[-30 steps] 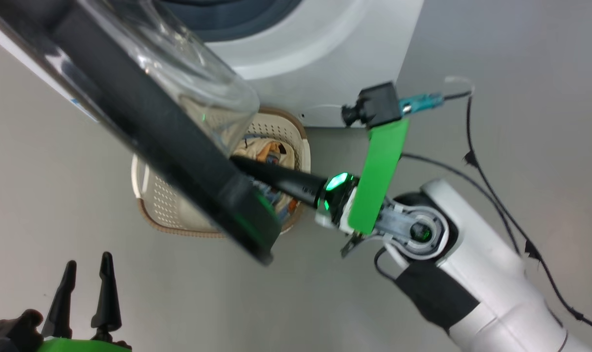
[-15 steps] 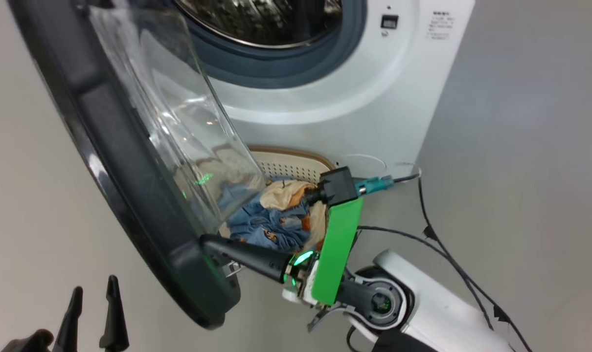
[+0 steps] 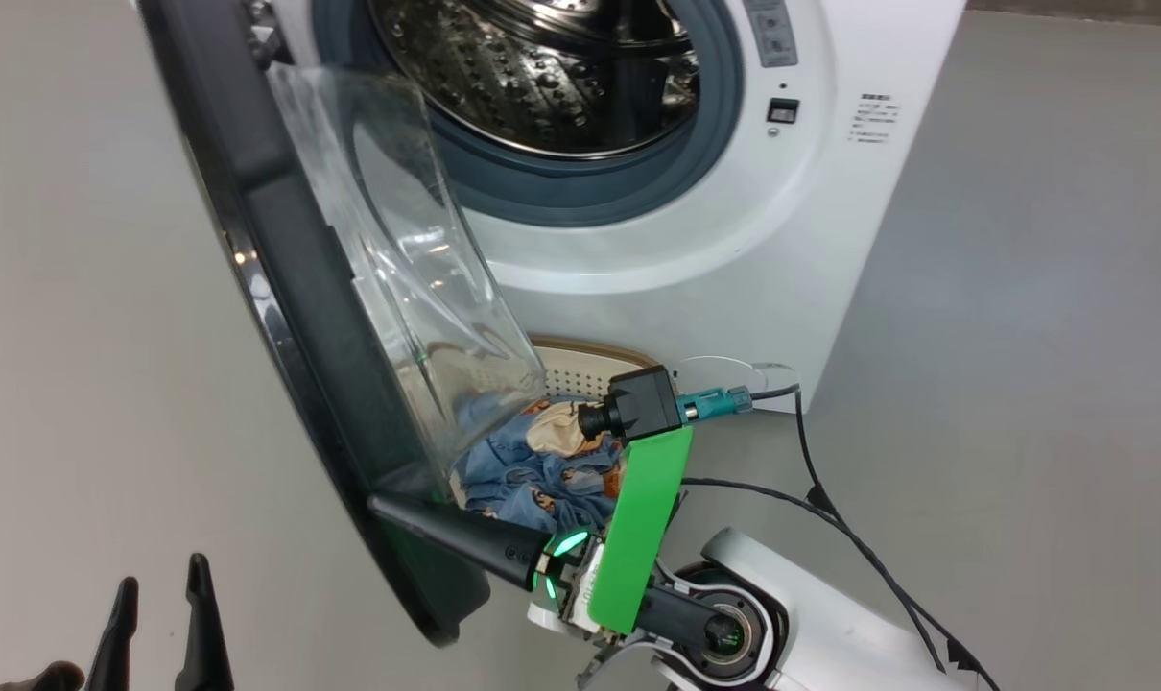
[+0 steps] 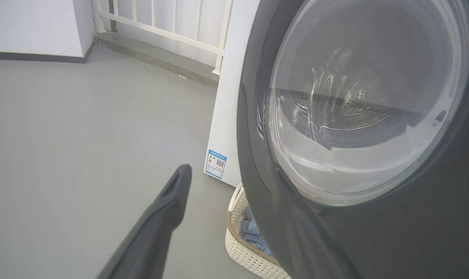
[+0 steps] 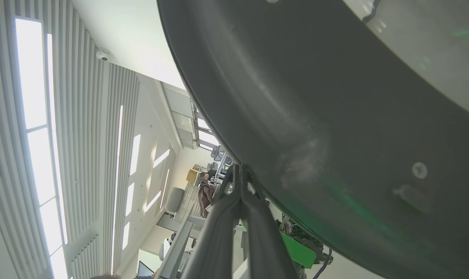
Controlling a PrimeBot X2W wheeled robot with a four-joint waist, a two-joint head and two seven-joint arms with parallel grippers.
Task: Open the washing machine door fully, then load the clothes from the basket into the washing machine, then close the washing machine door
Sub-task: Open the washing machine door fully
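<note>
Lower centre: my right gripper (image 3: 381,503), dark fingers pressed together, tips against the inner rim of the round black-rimmed glass washing machine door (image 3: 283,288), which stands open. Lower left: my left gripper (image 3: 160,576), fingers spread, empty. Light-blue printed clothes (image 3: 523,470) fill the cream perforated basket (image 3: 590,360) below the white front-loading washing machine (image 3: 734,240).

Found the washing machine (image 3: 734,240) at the back, on the floor (image 3: 1022,384), with the door (image 3: 283,288) standing out from its left side toward the camera. Saw the basket (image 3: 590,369) on the floor just before the machine's front, partly behind the door's lower part, with the clothes (image 3: 523,470) heaped in it. Found the right end effector (image 3: 381,505) at the door's lower rim, on its inner side, in front of the basket. Noted the left end effector (image 3: 161,574) low at the left, on the door's outer side and apart from it.
</note>
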